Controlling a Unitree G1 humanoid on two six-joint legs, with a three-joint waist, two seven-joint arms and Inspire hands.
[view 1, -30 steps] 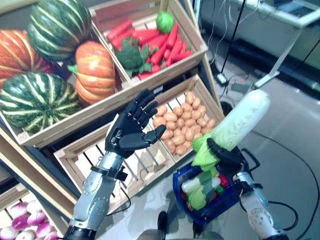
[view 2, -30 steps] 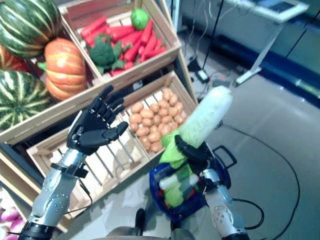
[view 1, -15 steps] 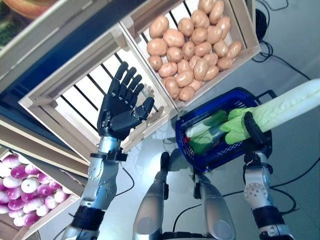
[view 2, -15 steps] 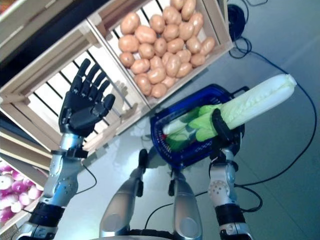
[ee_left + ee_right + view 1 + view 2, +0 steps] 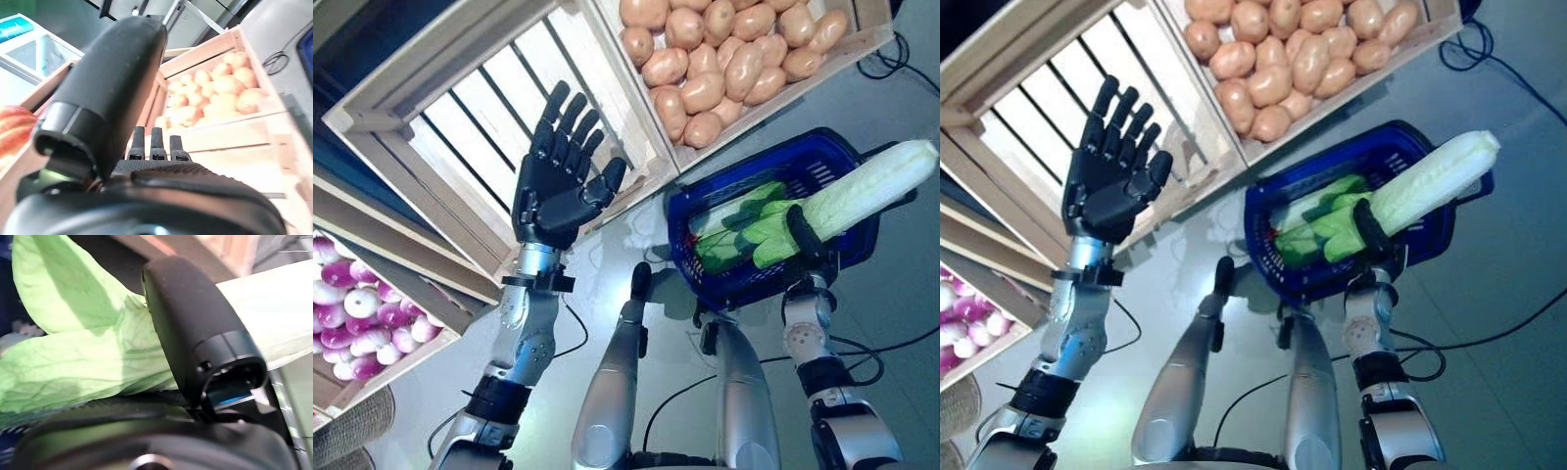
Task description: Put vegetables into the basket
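Gripping a long napa cabbage point(image 5: 842, 211), the right robot hand point(image 5: 800, 235) has its thumb and fingers curled round the stalk just where the white part meets the green leaves. The cabbage is held above a blue basket point(image 5: 822, 157) on the floor, its leafy end over the other greens point(image 5: 729, 240) inside, its pale end sticking out past the basket's right rim. What those greens are is hard to make out. No readable writing shows anywhere. The left robot hand point(image 5: 558, 186) is raised with fingers spread, empty, before an empty slatted crate point(image 5: 460, 147). A crate of potatoes point(image 5: 724, 59) sits beyond the basket; onions point(image 5: 347, 328) at far left are cut off.
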